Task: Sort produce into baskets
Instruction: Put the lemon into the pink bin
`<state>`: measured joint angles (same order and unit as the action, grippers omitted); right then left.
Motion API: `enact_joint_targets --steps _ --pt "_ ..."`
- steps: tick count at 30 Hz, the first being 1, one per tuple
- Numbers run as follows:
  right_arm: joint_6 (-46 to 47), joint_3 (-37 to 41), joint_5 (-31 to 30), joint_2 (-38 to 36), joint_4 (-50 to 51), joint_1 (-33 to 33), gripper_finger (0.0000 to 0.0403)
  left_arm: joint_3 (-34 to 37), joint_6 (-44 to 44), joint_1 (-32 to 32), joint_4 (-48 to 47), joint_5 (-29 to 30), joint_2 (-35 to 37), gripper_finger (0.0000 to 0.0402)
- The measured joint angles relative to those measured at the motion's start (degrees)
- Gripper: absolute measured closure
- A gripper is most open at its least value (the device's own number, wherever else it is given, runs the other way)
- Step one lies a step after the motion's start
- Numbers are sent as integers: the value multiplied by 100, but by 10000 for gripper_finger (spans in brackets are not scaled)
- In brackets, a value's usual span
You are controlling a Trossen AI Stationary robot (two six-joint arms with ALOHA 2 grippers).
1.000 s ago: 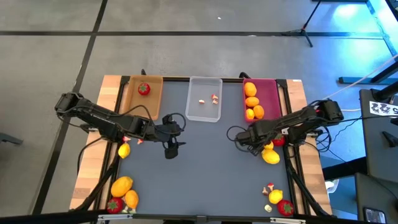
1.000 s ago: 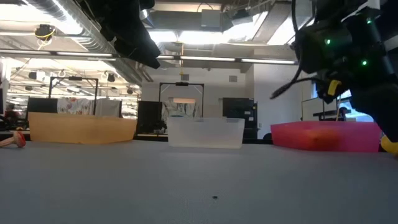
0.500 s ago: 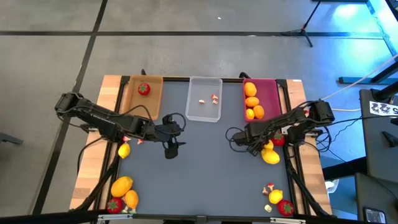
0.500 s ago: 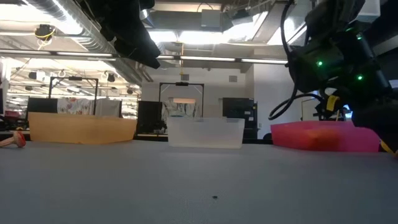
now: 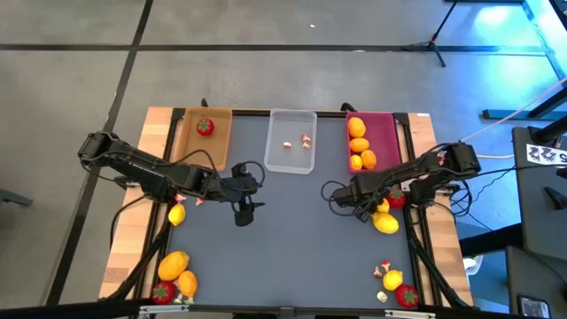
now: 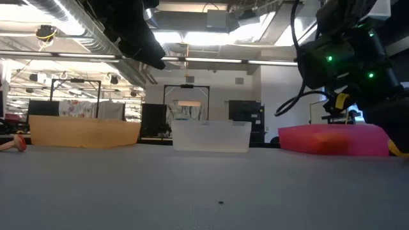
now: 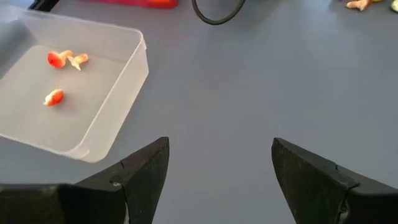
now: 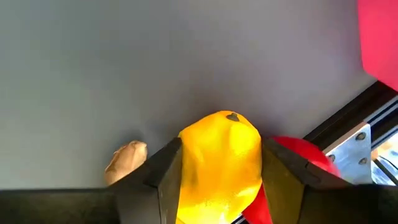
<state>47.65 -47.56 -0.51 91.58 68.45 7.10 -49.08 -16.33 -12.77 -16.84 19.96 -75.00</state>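
My right gripper (image 8: 221, 177) stands near the table's right edge, shut on a yellow fruit (image 5: 385, 221). A red strawberry-like piece (image 8: 298, 155) lies close beside that fruit. My left gripper (image 7: 217, 168) hangs open over the bare mat left of centre, holding nothing. At the far edge stand three baskets. The tan one (image 5: 199, 151) holds a red piece. The clear one (image 7: 118, 93) holds three small white-and-red bits. The pink one (image 5: 386, 133) holds several orange fruits. My right gripper pinches the yellow fruit (image 8: 217, 155) between its two fingers, one on each of its opposite sides (image 8: 186, 168). The fingers come from above, pointing steeply down. The fruit looks low at the mat; its underside is hidden, so whether it rests there I cannot tell.
A tan bit (image 8: 126, 158) lies by the held fruit. A small yellow fruit (image 5: 177, 213) sits at the mat's left edge. Loose produce lies at the near left corner (image 5: 173, 266) and near right corner (image 5: 394, 283). The mat's middle is bare.
My right arm has shifted slightly over the yellow fruit, and its wrist has rolled a little. The produce and baskets lie as before.
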Motion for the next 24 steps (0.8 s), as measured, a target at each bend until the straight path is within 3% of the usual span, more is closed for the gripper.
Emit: enact_joint_targets --steps 17,24 --pt "-4 -450 -745 -1775 153 -9 233 -2 362 -1 292 0 0 123" --pt "-3 -462 -1094 -2634 222 -451 233 -2 338 2 288 0 0 123"
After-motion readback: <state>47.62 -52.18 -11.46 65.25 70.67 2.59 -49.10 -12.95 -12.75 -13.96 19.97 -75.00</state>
